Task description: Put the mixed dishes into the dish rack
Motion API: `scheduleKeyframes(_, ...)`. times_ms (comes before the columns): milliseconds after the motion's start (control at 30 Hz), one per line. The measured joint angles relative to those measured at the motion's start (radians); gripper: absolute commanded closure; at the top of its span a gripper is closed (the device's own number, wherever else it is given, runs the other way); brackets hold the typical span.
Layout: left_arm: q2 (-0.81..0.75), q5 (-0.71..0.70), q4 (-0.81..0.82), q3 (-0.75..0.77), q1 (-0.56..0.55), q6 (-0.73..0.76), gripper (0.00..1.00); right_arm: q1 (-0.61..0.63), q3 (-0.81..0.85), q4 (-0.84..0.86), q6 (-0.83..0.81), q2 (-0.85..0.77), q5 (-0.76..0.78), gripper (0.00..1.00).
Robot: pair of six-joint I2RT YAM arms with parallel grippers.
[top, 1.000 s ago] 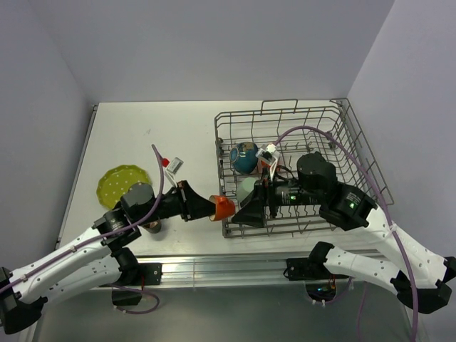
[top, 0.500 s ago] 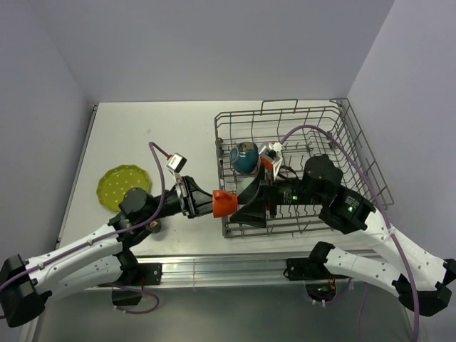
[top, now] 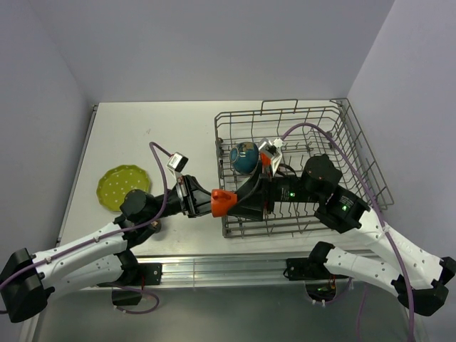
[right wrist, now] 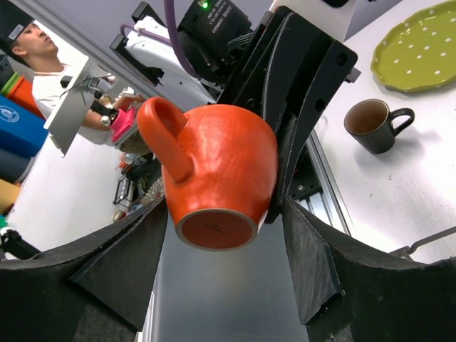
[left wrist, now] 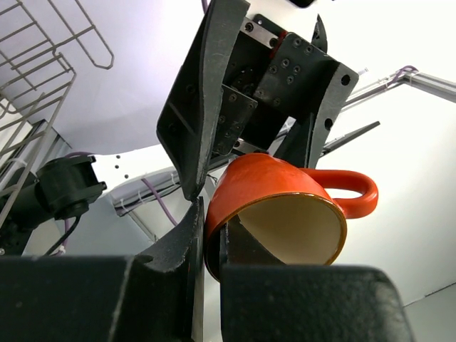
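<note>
From above, the left gripper (top: 211, 201) is clamped on the small orange cup (top: 223, 202) at the near-left side of the dish rack (top: 235, 114); the right gripper (top: 241, 202) meets it from the right. The left wrist view shows one finger inside the rim, one outside. The right wrist view shows the cup's base facing the right gripper, whose spread fingers (right wrist: 306, 263) flank it, its axis running up and away from the camera.
</note>
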Motion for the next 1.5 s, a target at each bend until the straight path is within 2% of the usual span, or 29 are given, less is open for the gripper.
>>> scheduleKeyframes(367,0.048,-0.011,0.056,-0.012,-0.017,-0.026,1.0,0.0,-0.005,0.012,-0.019,0.021,0.013,0.22)
scheduleKeyframes(433,0.057,-0.016,0.071,-0.016,-0.019,-0.034,1.0,0.0,-0.006,0.01,-0.027,0.021,0.021,0.23)
scheduleKeyframes(500,0.066,-0.021,0.084,-0.02,-0.021,-0.041,1.0,0.0,-0.006,0.006,-0.034,0.021,0.024,0.3)
scheduleKeyframes(533,0.07,-0.023,0.093,-0.023,-0.022,-0.045,1.0,0.0,-0.006,0.005,-0.037,0.021,0.024,0.33)
scheduleKeyframes(567,0.074,-0.024,0.095,-0.024,-0.021,-0.048,1.0,0.0,-0.006,0.008,-0.045,0.021,0.024,0.42)
scheduleKeyframes(600,0.083,-0.027,0.099,-0.025,-0.023,-0.051,1.0,0.001,-0.006,0.014,-0.048,0.021,0.032,0.46)
scheduleKeyframes(700,0.106,-0.023,0.131,-0.026,-0.027,-0.069,1.0,0.0,-0.006,0.006,-0.054,0.021,0.039,0.75)
scheduleKeyframes(733,0.11,-0.023,0.142,-0.026,-0.027,-0.072,1.0,0.0,-0.006,0.007,-0.061,0.021,0.039,0.92)
scheduleKeyframes(767,0.113,-0.023,0.148,-0.026,-0.028,-0.072,1.0,-0.001,-0.006,0.005,-0.061,0.021,0.044,0.99)
scheduleKeyframes(867,0.126,-0.021,0.17,-0.026,-0.031,-0.075,1.0,0.0,-0.006,0.005,-0.064,0.019,0.042,0.99)
scheduleKeyframes(900,0.129,-0.021,0.174,-0.026,-0.031,-0.078,1.0,0.0,-0.006,0.005,-0.063,0.019,0.041,0.94)
scheduleKeyframes(933,0.132,-0.021,0.18,-0.027,-0.031,-0.08,1.0,0.0,-0.006,0.005,-0.063,0.019,0.04,0.76)
scheduleKeyframes(967,0.134,-0.021,0.185,-0.027,-0.031,-0.081,1.0,0.0,-0.006,0.006,-0.063,0.019,0.04,0.69)
scheduleKeyframes(1067,0.137,-0.02,0.191,-0.027,-0.031,-0.082,1.0,0.0,-0.006,0.006,-0.064,0.018,0.04,0.58)
scheduleKeyframes(1200,0.138,-0.021,0.196,-0.027,-0.031,-0.088,1.0,0.001,-0.007,0.011,-0.064,0.018,0.038,0.54)
scheduleKeyframes(1300,0.142,-0.024,0.208,-0.027,-0.031,-0.093,1.0,0.001,-0.007,0.016,-0.066,0.019,0.038,0.64)
scheduleKeyframes(1400,0.143,-0.027,0.22,-0.034,-0.031,-0.098,1.0,0.002,-0.007,0.019,-0.068,0.022,0.035,0.98)
scheduleKeyframes(1467,0.143,-0.027,0.232,-0.041,-0.031,-0.1,1.0,0.005,-0.007,0.021,-0.069,0.027,0.034,1.0)
scheduleKeyframes(1500,0.143,-0.027,0.234,-0.043,-0.031,-0.101,0.85,0.006,-0.007,0.021,-0.07,0.027,0.034,1.0)
